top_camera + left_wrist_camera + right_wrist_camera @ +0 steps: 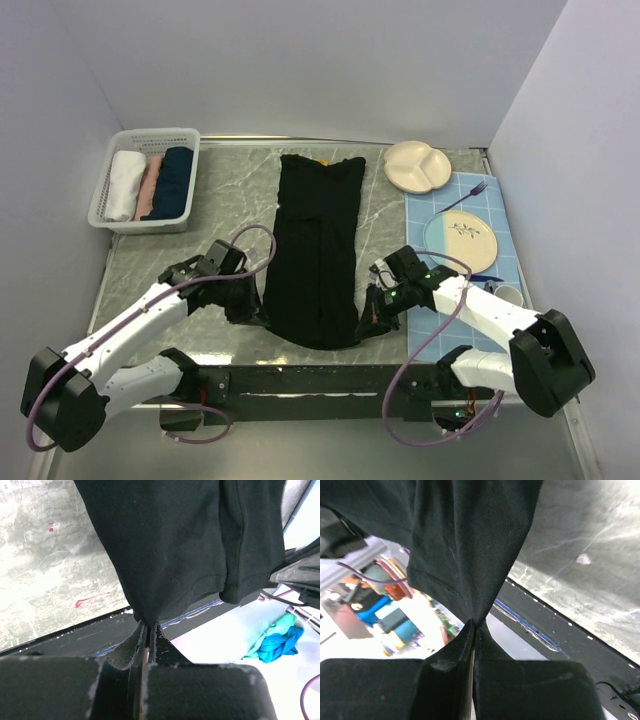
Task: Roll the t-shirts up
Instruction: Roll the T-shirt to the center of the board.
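Between the left gripper's (148,629) fingers sits a pinch of black cloth, the jaws closed tight on the shirt's (318,235) near left corner. The right gripper (475,626) is clamped the same way on the near right corner. Both wrist views show the fabric rising off the pads in a taut peak, lifted a little above the table's (230,185) near edge.

From that held end, at 6 o'clock in the top view, the shirt lies flat as a narrow folded strip. Its long axis runs almost straight from 6 to 12 o'clock down the middle of the table. A tiny yellow mark (323,159) shows at the far end, so I judge the neck points to 12 and the bottom end is the one I hold.

To roll well, I'd turn both wrists together and carry the held edge over toward 12 o'clock. I'd hold the two corners level and equally tensioned so the roll starts square to that axis. Uneven travel would likely skew it into a cone.
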`<state>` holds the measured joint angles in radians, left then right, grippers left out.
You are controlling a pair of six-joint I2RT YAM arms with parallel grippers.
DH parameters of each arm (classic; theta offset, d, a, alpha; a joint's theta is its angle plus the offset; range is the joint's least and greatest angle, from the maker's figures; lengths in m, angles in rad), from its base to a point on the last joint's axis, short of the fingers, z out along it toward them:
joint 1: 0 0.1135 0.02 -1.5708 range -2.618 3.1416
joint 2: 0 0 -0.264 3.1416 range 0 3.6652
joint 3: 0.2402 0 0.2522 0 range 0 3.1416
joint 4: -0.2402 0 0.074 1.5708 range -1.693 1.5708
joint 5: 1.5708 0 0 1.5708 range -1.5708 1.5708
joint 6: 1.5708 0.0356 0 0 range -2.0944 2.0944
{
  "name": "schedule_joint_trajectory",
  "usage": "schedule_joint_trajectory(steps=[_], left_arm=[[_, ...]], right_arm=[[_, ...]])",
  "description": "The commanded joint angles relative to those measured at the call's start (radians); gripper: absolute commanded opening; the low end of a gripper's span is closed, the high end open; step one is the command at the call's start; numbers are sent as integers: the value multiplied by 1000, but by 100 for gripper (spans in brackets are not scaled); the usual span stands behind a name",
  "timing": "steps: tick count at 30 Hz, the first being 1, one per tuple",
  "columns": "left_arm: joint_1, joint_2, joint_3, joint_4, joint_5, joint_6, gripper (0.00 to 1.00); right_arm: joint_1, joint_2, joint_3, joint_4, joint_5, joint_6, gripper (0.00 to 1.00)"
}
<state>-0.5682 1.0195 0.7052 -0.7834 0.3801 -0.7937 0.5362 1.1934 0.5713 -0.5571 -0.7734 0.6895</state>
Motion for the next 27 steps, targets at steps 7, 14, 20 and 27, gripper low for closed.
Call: schedule_joint_trajectory(steps=[7, 14, 20, 27], left_arm=[[79, 48, -32, 196, 140, -33, 1], [168, 79, -27, 230, 157, -21, 1], [261, 142, -58, 282, 161, -47, 1], [297, 220, -72, 401, 180, -76, 1]], right_arm=[[-173, 155, 33, 157, -247, -28, 0], [-180, 227, 53, 247, -290, 47, 0], [-214, 301, 85, 331, -297, 99, 0], [-251, 397, 110, 353, -253, 99, 0]])
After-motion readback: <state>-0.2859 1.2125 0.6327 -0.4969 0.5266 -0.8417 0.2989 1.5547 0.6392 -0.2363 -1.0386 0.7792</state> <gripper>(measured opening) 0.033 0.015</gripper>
